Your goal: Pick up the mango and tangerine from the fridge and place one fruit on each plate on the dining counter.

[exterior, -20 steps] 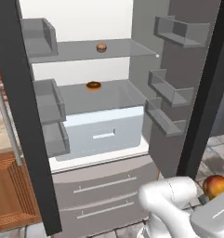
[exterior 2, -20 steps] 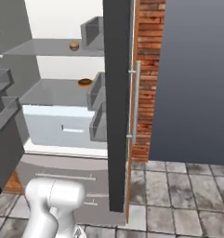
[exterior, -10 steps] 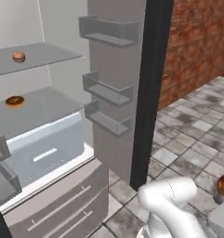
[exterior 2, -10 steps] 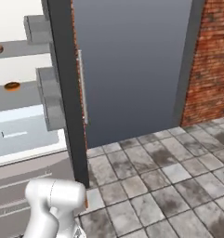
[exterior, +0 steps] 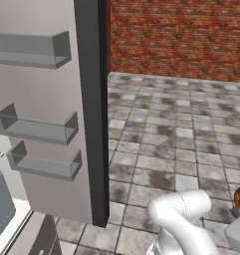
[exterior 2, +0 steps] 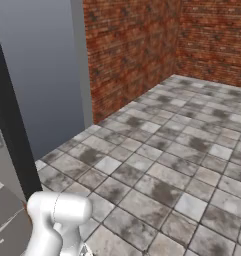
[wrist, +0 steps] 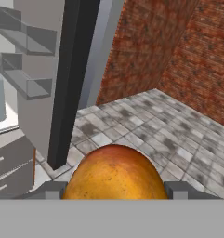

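mango point(wrist: 114, 172) pinched between the two fingertips point(wrist: 47, 189) of the hand point(wrist: 114, 191), carried low and close over the tiled floor point(exterior 2: 157, 165) beside the open fridge point(exterior: 47, 124), likely to keep it steady on the way to a plate.

Left of frame, the open fridge point(exterior: 52, 124) door with its jutting door bins point(exterior: 39, 127) blocks passage; the tiled floor point(exterior: 191, 124) (centre and right) lies open to the brick wall point(exterior: 181, 35).
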